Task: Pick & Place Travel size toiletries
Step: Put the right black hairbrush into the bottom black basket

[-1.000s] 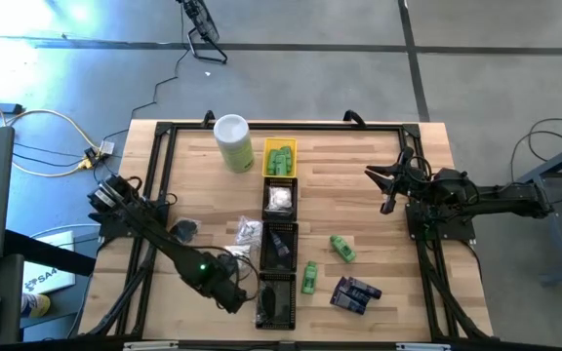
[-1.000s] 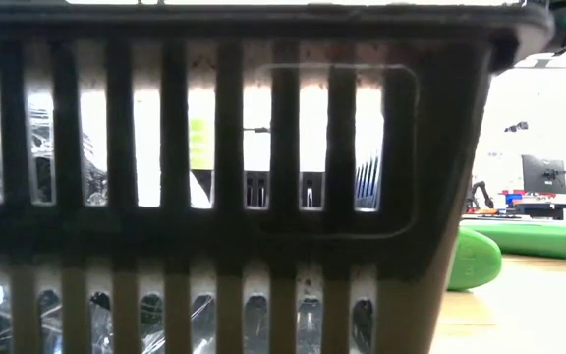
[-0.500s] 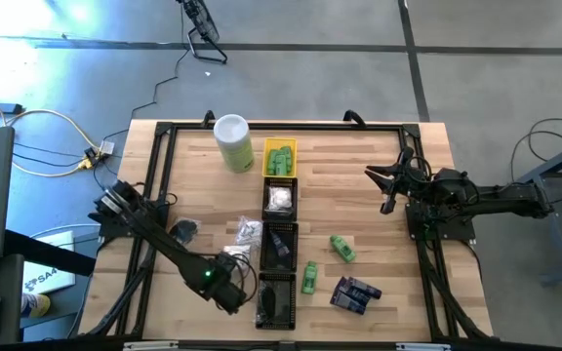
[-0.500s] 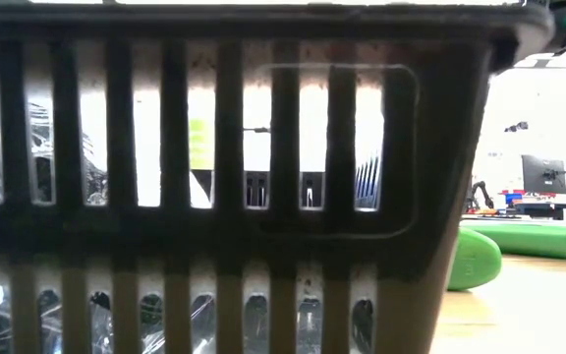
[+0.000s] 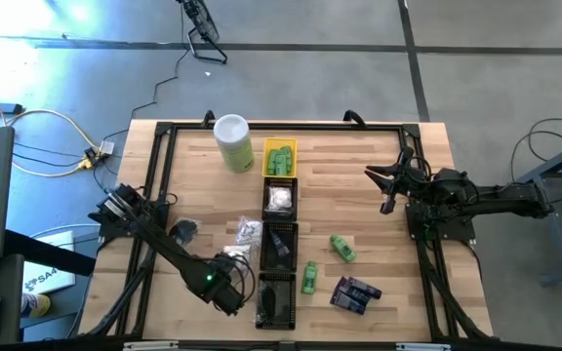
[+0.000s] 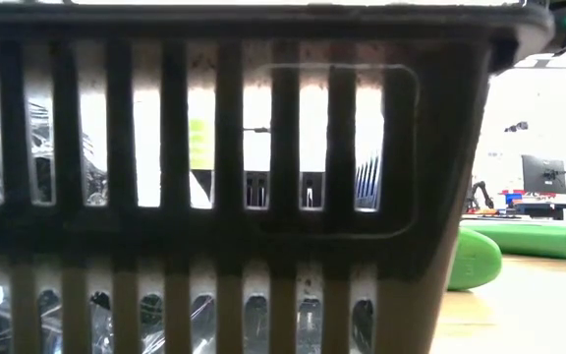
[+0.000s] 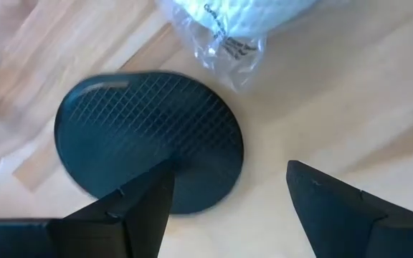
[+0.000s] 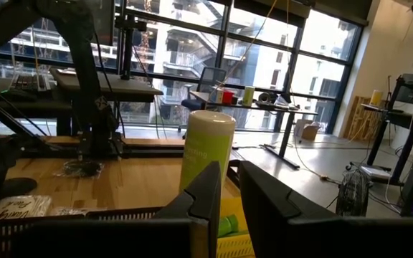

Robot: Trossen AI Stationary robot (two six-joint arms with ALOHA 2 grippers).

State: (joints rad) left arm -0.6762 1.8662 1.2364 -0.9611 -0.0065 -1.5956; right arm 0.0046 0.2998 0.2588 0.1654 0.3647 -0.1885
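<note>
Black puck [image 7: 149, 152], cross-hatched on top, sits left of centre in my left wrist view, lying flat on the wooden table [image 5: 379, 185] with a clear-wrapped white piece [image 7: 239, 21] just beyond it. My left gripper [image 5: 230, 292] sits low in the lower-left part of the high view, just left of the bottom black tray [image 5: 277, 298], fingers spread apart and holding nothing; one finger [image 7: 131, 215] overlaps the puck's near edge in the picture, the other [image 7: 343, 215] is over bare wood. Whether that finger touches the puck, I can't say.

Up the centre of the frame runs a column of trays: yellow tray [image 5: 280, 158] with green bottles at the top, black ones below it.

Left of that column lie a wrapped white piece [image 5: 247, 231] and a dark round puck [image 5: 184, 231]. Right of it, two green bottles [image 5: 342, 247] [image 5: 309, 277] and a dark blue packet [image 5: 354, 293] in the lower right.

My right gripper [image 5: 385, 181] waits at centre right, raised, fingers pressed nearly together with nothing between them. A pale-green canister [image 5: 233, 142] with a white lid stands upper centre-left. A slatted tray wall [image 6: 214, 197] blocks most of the low view.
</note>
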